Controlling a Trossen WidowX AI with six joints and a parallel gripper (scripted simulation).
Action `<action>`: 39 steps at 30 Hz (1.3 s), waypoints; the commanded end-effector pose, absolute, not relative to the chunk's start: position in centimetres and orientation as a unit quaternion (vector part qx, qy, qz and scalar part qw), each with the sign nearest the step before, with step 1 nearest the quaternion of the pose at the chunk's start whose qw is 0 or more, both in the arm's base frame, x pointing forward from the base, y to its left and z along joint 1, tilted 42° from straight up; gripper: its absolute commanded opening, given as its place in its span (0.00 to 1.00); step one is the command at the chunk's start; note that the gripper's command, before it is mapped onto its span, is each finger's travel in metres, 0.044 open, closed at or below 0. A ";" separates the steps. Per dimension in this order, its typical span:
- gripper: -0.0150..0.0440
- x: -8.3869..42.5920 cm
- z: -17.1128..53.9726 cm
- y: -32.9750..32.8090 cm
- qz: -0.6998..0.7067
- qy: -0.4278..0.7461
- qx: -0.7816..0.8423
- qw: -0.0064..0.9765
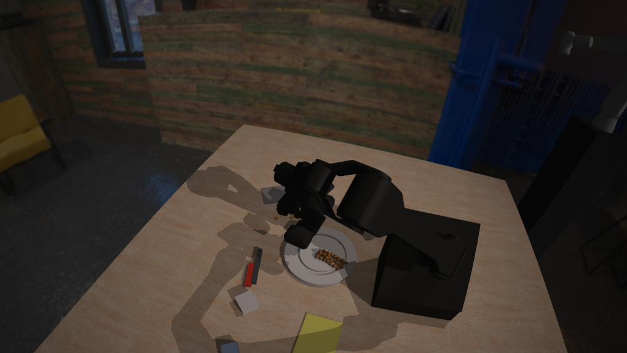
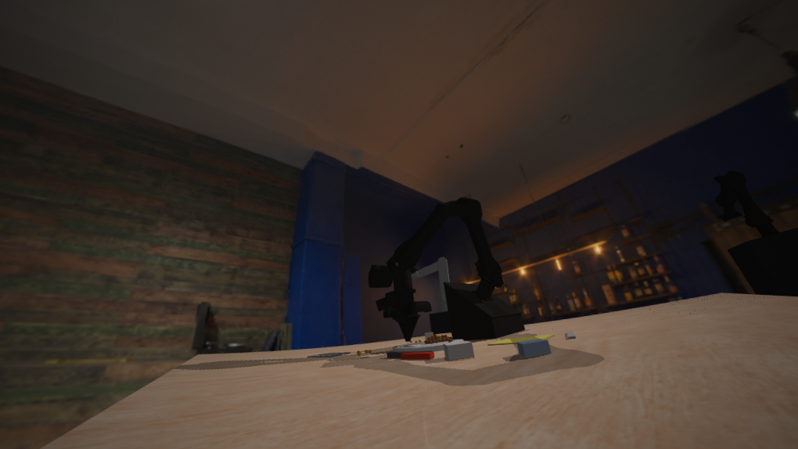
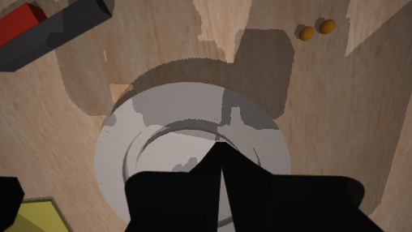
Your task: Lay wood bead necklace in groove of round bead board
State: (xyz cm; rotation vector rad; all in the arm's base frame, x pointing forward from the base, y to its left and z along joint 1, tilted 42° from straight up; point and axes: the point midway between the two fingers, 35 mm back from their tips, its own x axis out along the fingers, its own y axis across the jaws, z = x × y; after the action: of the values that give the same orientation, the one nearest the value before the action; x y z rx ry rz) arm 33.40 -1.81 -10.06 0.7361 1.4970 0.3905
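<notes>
The brown wood bead necklace (image 1: 331, 259) (image 2: 439, 338) lies bunched in several short rows on the right part of the round pale grey bead board (image 1: 291, 263) (image 3: 109, 158). In the top view the bunch crosses the ring groove at the board's lower right and is not spread around it. My gripper (image 2: 407, 339) (image 3: 221, 147) is shut with nothing visible between its tips, low over the board. The tips are hidden behind the arm in the top view. The necklace is out of sight in the wrist view. Small orange beads (image 1: 276, 217) (image 3: 306, 33) lie on the table off the board.
A red block (image 1: 249, 275) (image 3: 20, 24) touches a dark block (image 1: 257, 263) (image 3: 61, 36) left of the board. A white block (image 1: 246, 302), a blue block (image 2: 533, 347) and a yellow sheet (image 1: 322, 329) (image 3: 40, 212) lie nearer the front. A grey flat piece (image 1: 270, 195) lies behind.
</notes>
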 end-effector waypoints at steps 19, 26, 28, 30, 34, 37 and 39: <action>0.97 33.3 -9.6 -2.2 0.172 0.662 0.326 0.653; 1.00 33.1 -9.1 -2.5 0.172 0.663 0.329 0.650; 1.00 33.1 -8.8 -2.8 0.172 0.662 0.328 0.651; 1.00 33.0 -8.7 -2.9 0.172 0.662 0.327 0.652; 0.96 33.0 -8.6 -2.8 0.172 0.662 0.327 0.652; 0.82 31.7 -7.3 -2.2 0.171 0.663 0.329 0.651; 0.78 30.6 -6.3 -1.6 0.170 0.663 0.330 0.650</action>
State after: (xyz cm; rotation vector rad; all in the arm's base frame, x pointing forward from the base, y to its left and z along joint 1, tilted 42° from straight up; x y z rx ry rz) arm 32.28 -2.46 -7.69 0.7471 1.4984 0.3888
